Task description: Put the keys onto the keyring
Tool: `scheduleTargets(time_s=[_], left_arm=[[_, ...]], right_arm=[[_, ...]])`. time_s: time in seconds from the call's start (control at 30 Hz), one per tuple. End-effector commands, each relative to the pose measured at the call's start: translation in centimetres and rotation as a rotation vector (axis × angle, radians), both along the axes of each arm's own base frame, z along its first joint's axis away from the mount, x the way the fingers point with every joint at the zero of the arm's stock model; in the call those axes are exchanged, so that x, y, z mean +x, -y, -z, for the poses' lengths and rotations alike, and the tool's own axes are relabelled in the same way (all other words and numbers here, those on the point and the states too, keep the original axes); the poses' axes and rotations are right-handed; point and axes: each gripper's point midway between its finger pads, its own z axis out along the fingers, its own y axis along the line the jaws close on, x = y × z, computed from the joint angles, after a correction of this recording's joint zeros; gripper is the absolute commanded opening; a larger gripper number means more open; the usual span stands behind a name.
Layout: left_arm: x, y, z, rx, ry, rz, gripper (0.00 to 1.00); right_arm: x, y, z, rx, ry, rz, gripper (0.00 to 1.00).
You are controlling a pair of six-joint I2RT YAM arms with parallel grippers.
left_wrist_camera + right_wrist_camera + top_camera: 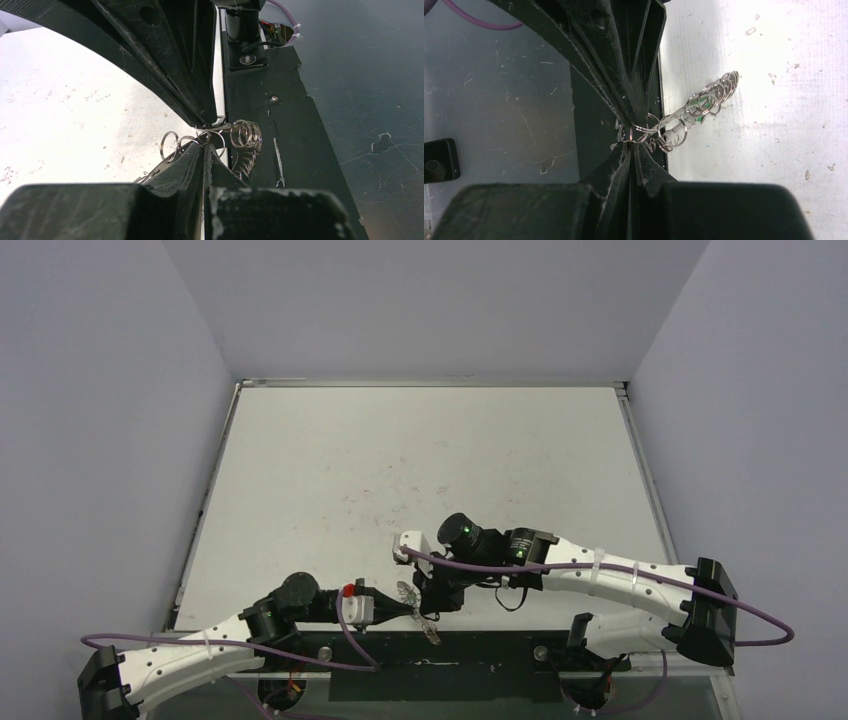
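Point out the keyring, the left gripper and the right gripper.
keyring (720, 87): right wrist view, on the fringe of small wire loops.
left gripper (205, 135): left wrist view, between the shut fingers' tips, at the pinched loop.
right gripper (630, 134): right wrist view, between the shut fingers' tips.

Silvery keyring — wreath of small wire loops, tilted, pinched near the middle; keys — green tag showing among loops.

The keyring is shiny silver metal wire. The right gripper has dull black plastic fingers, all scratched. The table is white, matt and scuffed.
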Motion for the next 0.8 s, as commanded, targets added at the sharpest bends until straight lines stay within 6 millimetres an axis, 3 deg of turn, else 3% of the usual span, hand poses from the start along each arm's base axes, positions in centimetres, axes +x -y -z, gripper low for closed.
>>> scheduleTargets(time_s=[0.0, 0.77], left_arm=[[-0.4, 0.3, -1.8, -0.043, 0.025, 0.028, 0.00], [-0.4, 0.2, -2.3, -0.060, 0.036, 0.027, 0.00]], right_arm=[[1.0, -1.7, -2.2, 0.074, 0.048, 0.018, 0.00], [3.4, -0.5, -0.9, 0.004, 0.147, 0.121, 0.00]])
